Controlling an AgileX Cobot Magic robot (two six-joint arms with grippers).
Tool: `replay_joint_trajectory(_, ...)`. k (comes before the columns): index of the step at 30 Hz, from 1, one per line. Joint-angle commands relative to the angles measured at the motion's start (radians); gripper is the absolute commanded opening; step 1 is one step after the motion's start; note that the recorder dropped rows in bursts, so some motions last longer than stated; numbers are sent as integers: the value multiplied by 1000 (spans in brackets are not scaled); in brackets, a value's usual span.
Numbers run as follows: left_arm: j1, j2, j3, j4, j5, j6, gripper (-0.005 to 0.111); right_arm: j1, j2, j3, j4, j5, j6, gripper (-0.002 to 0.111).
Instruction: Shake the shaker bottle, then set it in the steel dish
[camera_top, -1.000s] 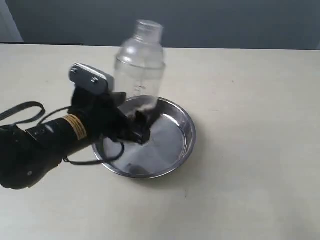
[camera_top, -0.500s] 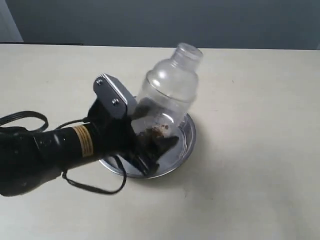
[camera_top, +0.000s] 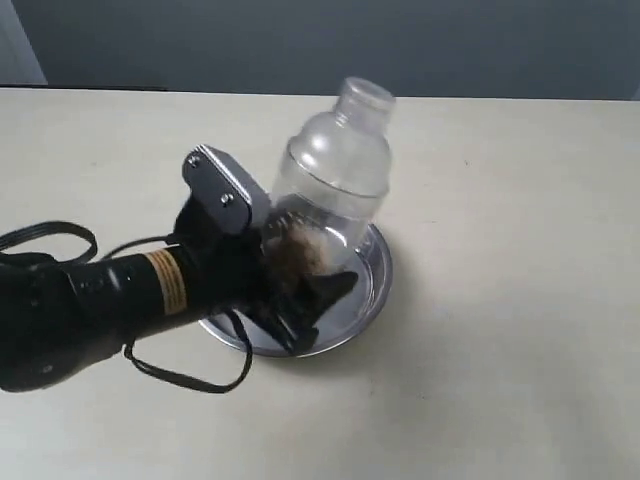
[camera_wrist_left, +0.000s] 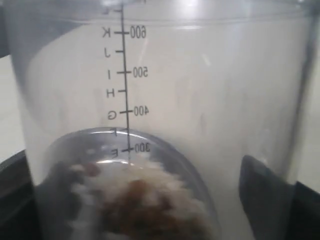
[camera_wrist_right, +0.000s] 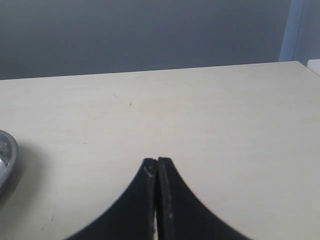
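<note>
The clear shaker bottle (camera_top: 335, 180) is held tilted above the steel dish (camera_top: 372, 285), cap up and leaning right. Brown pellets blur in mid-air near its base. My left gripper (camera_top: 300, 270) is shut on the bottle's lower body. In the left wrist view the shaker bottle (camera_wrist_left: 165, 100) fills the frame, with printed marks from 300 to 600 and blurred pellets at its bottom; one dark finger (camera_wrist_left: 262, 200) presses its side. My right gripper (camera_wrist_right: 157, 162) is shut on nothing, over bare table, with the steel dish (camera_wrist_right: 6, 155) at the view's edge.
The cream table (camera_top: 500, 200) stretches all round the dish, with a dark wall behind it. A black cable (camera_top: 60, 235) loops off my left arm on the near left side.
One second ago the bottle stood upright and farther left. It swung right and tilted, then rocked slightly back; the pellets jumped up off its base.
</note>
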Motion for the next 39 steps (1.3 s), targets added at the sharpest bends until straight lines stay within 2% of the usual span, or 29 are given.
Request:
replay_joint_trajectory(1, 12, 23, -4, -591, -19, -58, 1, 1, -4, 2, -1, -11, -2, -1)
replay_joint_trajectory(2, 10, 14, -4, -499, -11, -46, 1, 1, -4, 2, -1, -11, -2, -1)
replay_joint_trajectory(4, 10, -11, -4, -3, -3, -22, 1, 1, -4, 2, -1, -11, -2, -1)
replay_joint_trajectory(5, 14, -17, -4, 198, -11, -20, 0, 1, -4, 2, -1, -11, -2, -1)
replay_joint_trajectory(6, 19, -17, -4, 181, -11, -30, 0, 1, -4, 2, -1, -11, -2, -1)
replay_joint_trajectory(7, 25, -13, -4, 16, 2, -30, 0, 1, -4, 2, -1, -11, -2, -1)
replay_joint_trajectory(8, 33, -2, -4, -273, 4, -34, 0, 1, -4, 2, -1, -11, -2, -1)
replay_joint_trajectory(9, 33, 1, -4, -435, -7, -76, 0, 1, -4, 2, -1, -11, -2, -1)
replay_joint_trajectory(10, 31, -2, -4, -461, -10, -130, 1, 1, -4, 2, -1, -11, -2, -1)
replay_joint_trajectory(12, 29, -30, -4, 35, -27, -122, 1, 1, -4, 2, -1, -11, -2, -1)
replay_joint_trajectory(13, 29, -44, -6, 398, -68, -107, 0, 1, -4, 2, -1, -11, -2, -1)
replay_joint_trajectory(14, 29, -41, -6, 317, -49, -113, 0, 1, -4, 2, -1, -11, -2, -1)
replay_joint_trajectory(15, 33, -24, -6, -164, -1, -135, 0, 1, -4, 2, -1, -11, -2, -1)
replay_joint_trajectory(16, 31, -23, -6, -330, -3, -180, 1, 1, -4, 2, -1, -11, -2, -1)
replay_joint_trajectory(17, 28, -42, -6, 16, -28, -135, 1, 1, -4, 2, -1, -11, -2, -1)
replay_joint_trajectory(18, 28, -52, -8, 231, -51, -108, 1, 1, -4, 2, -1, -11, -2, -1)
replay_joint_trajectory(19, 28, -59, -7, 315, -64, -91, 0, 1, -4, 2, -1, -11, -2, -1)
replay_joint_trajectory(20, 28, -54, -7, 193, -42, -103, 0, 1, -4, 2, -1, -11, -2, -1)
replay_joint_trajectory(21, 28, -52, -7, -114, -32, -147, 0, 1, -4, 2, -1, -11, -2, -1)
replay_joint_trajectory(22, 28, -66, -7, -123, -51, -164, 0, 1, -4, 2, -1, -11, -2, -1)
replay_joint_trajectory(25, 28, -99, -7, 106, -160, -164, 0, 1, -4, 2, -1, -11, -2, -1)
replay_joint_trajectory(28, 28, -99, -7, 119, -195, -161, 0, 1, -4, 2, -1, -11, -2, -1)
replay_joint_trajectory(32, 46, -79, -7, 61, -221, 23, 0, 1, -4, 2, -1, -11, -2, -1)
replay_joint_trajectory(39, 46, 115, -7, -128, -436, 51, 0, 1, -4, 2, -1, -11, -2, -1)
